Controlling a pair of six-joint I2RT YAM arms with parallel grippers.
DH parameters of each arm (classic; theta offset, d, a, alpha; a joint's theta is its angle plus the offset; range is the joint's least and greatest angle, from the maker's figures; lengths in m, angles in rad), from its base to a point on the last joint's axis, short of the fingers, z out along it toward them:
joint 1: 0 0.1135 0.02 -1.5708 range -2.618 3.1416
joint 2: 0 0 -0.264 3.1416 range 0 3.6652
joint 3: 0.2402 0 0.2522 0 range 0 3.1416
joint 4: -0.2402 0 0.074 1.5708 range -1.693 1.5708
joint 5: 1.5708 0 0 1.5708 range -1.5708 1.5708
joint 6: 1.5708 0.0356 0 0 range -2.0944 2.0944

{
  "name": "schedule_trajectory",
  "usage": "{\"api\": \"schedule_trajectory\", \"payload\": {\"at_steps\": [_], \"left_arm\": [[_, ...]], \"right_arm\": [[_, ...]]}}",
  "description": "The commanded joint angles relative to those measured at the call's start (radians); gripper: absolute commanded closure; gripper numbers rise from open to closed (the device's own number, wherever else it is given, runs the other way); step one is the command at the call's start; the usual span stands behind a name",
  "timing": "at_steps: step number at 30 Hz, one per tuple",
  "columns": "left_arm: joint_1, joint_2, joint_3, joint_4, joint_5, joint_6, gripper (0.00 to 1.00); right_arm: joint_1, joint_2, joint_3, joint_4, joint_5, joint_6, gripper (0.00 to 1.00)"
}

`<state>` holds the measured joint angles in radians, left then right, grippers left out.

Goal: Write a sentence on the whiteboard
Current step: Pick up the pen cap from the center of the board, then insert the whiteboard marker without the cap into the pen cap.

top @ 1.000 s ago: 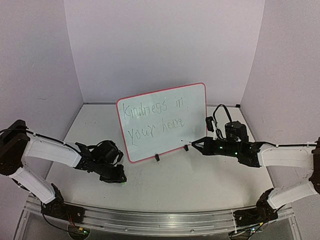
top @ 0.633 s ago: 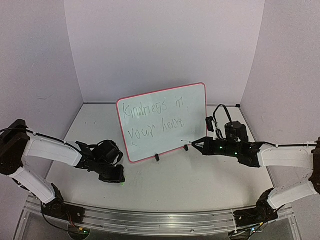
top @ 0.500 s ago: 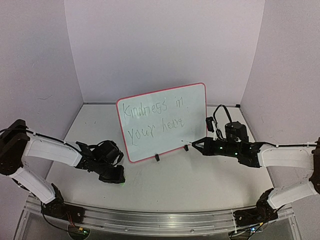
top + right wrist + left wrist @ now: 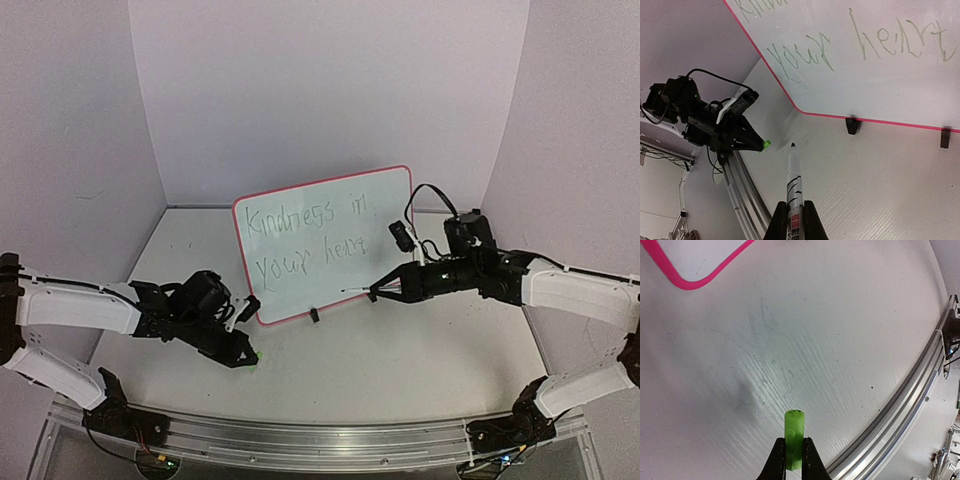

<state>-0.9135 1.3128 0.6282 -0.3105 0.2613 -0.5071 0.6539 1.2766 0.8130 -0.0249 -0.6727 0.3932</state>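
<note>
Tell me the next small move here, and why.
Probably swing the marker tip toward the green cap to recap it. The sentence on the whiteboard reads complete, the right jaws are shut on the marker, its tip off the board, and the left jaws are shut on the cap.

1. The whiteboard (image 4: 325, 240) stands on the table (image 4: 420, 370), near its middle.
2. The sentence (image 4: 305, 240) runs across it in two lines, one above the other.
3. The left gripper (image 4: 247, 354) hangs low before the board's left corner, with a cap (image 4: 794, 432) between its fingers.
4. The right gripper (image 4: 375, 293) is right of the board, and its marker (image 4: 793, 175) points toward the lower edge, tip apart from it.
5. A rail (image 4: 320, 440) runs along the table's near edge.
</note>
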Motion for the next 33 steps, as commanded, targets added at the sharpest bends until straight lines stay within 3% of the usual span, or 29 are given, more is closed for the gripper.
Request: {"api": "schedule_trajectory", "payload": {"at_steps": [1,11,33], "left_arm": [[-0.024,-0.042,0.045,0.049,0.121,0.139,1.0],[-0.11,0.001,0.224,-0.077,0.182,0.365,1.0],[-0.183,0.065,0.358,-0.143,0.281,0.486,1.0]], "right_arm": [[0.015,0.052,0.113,-0.248,-0.245,-0.085,1.0],[0.058,0.18,0.204,-0.332,-0.477,-0.094,1.0],[0.131,0.339,0.29,-0.343,-0.528,-0.104,1.0]]}}
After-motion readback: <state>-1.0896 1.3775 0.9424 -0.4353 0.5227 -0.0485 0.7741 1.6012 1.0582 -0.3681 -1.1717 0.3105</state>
